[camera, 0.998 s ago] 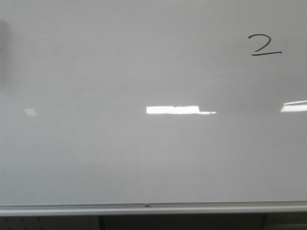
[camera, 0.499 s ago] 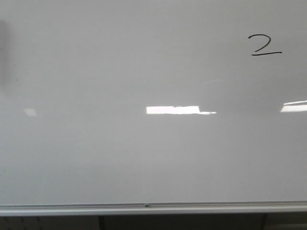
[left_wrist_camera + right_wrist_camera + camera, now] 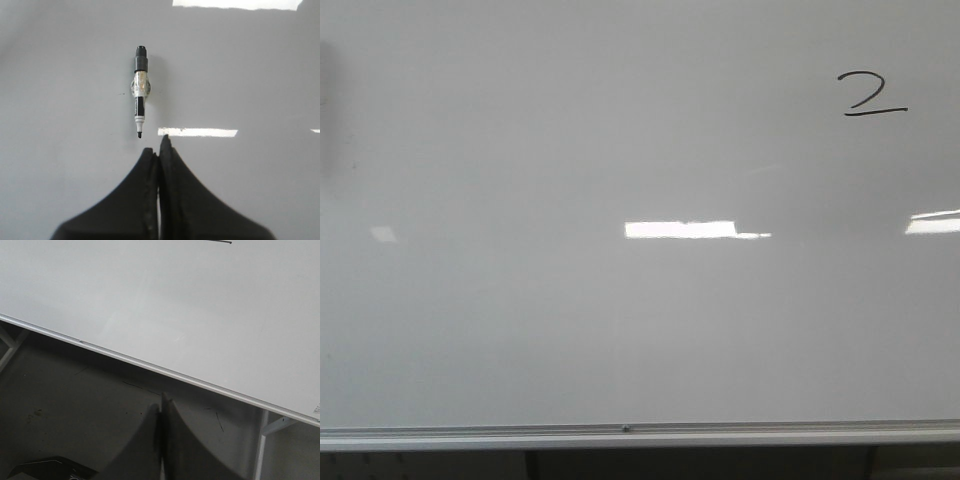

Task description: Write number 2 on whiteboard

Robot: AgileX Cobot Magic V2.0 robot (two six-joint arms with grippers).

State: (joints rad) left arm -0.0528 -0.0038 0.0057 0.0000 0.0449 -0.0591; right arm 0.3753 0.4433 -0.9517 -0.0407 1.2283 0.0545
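Observation:
The whiteboard (image 3: pixel 570 330) fills the front view, with its silver edge rail along the bottom. A small black number 2 (image 3: pixel 872 95) is written at its upper right; its base stroke shows in the right wrist view (image 3: pixel 218 241). A marker (image 3: pixel 140 91) lies uncapped on the board in the left wrist view, tip toward my left gripper (image 3: pixel 158 145), which is shut and empty just short of the tip. My right gripper (image 3: pixel 161 402) is shut and empty, off the board over dark floor below the rail (image 3: pixel 150 369). Neither gripper shows in the front view.
Bright rectangular light reflections (image 3: pixel 680 229) lie on the board. A dark smear (image 3: pixel 328 110) marks the board's left edge. White frame legs (image 3: pixel 262 440) stand under the board in the right wrist view, with a dark object (image 3: pixel 45 467) on the floor.

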